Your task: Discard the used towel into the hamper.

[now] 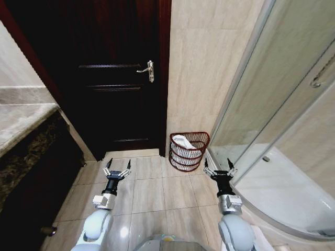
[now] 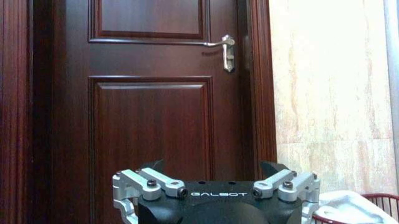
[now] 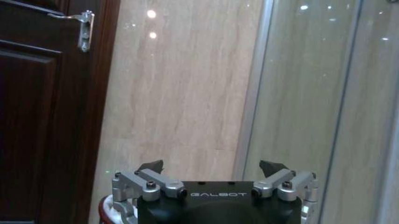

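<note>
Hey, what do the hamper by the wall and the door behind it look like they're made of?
The hamper looks like woven wicker or thin wire ribs in dark reddish-brown: light shows through its open sides, and a white towel lies inside. The door appears to be dark stained wood with raised panels and a slight sheen; its handle looks like brushed metal.

A dark wooden panelled door with a silver lever handle stands closed at the far end of the room. Just right of the door rises a wall of beige marbled tiles (small ceiling lights glint off it in the right wrist view), and further right curves a glass shower enclosure with a white tray. Left of the door runs a stone counter over dark cabinets, and glossy beige floor tiles spread out in front of the door.
</note>
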